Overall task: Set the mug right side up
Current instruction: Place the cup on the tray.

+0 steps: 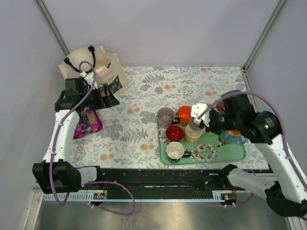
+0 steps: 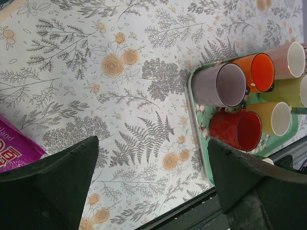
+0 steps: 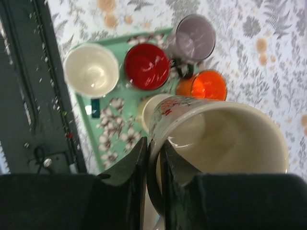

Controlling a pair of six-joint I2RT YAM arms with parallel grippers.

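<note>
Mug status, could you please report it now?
Left hand open, idle. Right hand shut on mug, held over tray. Other cups crowd it beneath.

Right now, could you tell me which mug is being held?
The cream flowered mug, gripped by the right tool; the other mugs stand on the tray.

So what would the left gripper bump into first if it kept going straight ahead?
Most likely the flowery tablecloth. In the wrist view, bare cloth fills the gap between the open jaws of the left gripper. The green tray sits off to one side, not dead ahead, though depth is hard to judge.
</note>
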